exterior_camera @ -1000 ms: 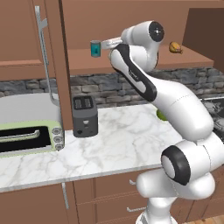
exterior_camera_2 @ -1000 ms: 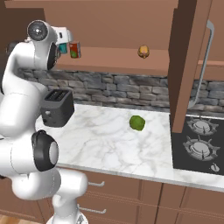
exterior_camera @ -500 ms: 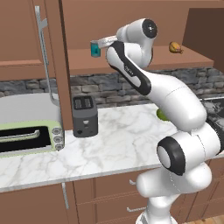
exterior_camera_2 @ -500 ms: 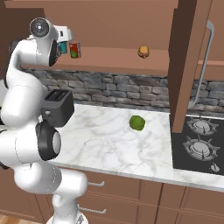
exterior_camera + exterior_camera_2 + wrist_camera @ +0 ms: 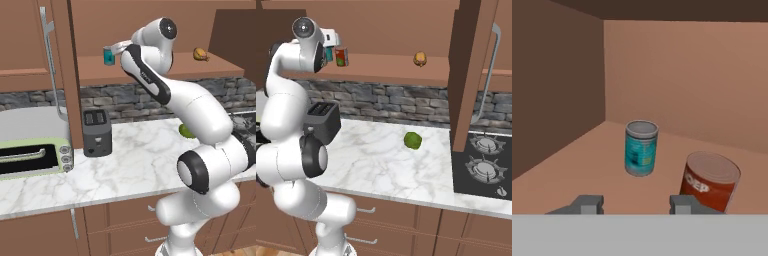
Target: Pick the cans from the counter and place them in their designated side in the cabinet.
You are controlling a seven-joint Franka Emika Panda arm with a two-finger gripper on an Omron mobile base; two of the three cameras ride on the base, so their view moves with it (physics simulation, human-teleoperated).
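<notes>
A red can (image 5: 709,180) stands upright on the cabinet shelf (image 5: 165,70), to the right of the teal-blue can (image 5: 641,148) in the hand view. My gripper (image 5: 636,205) hovers just in front of both, open, its fingertips (image 5: 588,204) apart with nothing between them. From the base views the gripper (image 5: 118,48) is up at the shelf's left half beside the teal-blue can (image 5: 108,55), and the red can (image 5: 341,56) stands free of it. The white marble counter (image 5: 130,165) lies below.
An orange-brown food item (image 5: 200,54) sits on the shelf's right half. On the counter are a green round fruit (image 5: 413,140), a black toaster (image 5: 96,132) and a toaster oven (image 5: 30,155). The open cabinet door with its silver handle (image 5: 50,60) hangs left; the stove (image 5: 483,165) is right.
The arm's upper links have swung left and the hand has edged left along the shelf front. The red and teal-blue cans have not moved.
</notes>
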